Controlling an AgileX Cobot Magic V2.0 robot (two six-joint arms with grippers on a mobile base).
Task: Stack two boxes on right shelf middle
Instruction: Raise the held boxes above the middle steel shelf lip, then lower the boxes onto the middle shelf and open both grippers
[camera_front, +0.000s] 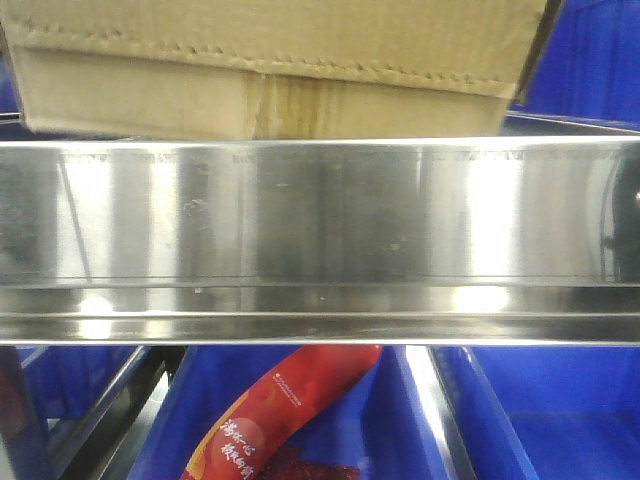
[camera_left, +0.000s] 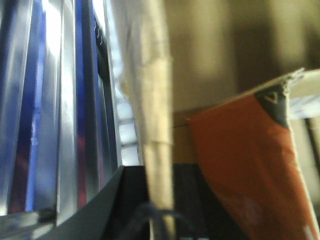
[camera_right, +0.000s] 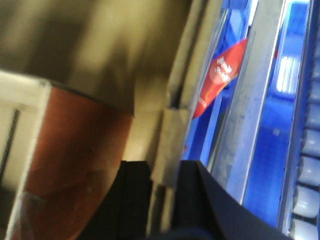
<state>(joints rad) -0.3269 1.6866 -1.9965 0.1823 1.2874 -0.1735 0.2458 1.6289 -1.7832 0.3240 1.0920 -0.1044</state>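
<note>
Neither arm shows in the front-facing view, so it's the wrist cameras only. On the left wrist view, the left gripper (camera_left: 160, 220) appears as dark fingers (camera_left: 107, 210) at the bottom edge, one either side of a pale cardboard edge that runs up between them, with a cable looping at the base. On the right wrist view, the right gripper (camera_right: 162, 200) shows the same arrangement: black fingers (camera_right: 132, 200) low in frame, flanking a cardboard edge wedged between them. Both views are blurred, and how tightly either pair presses cannot be made out.
</note>
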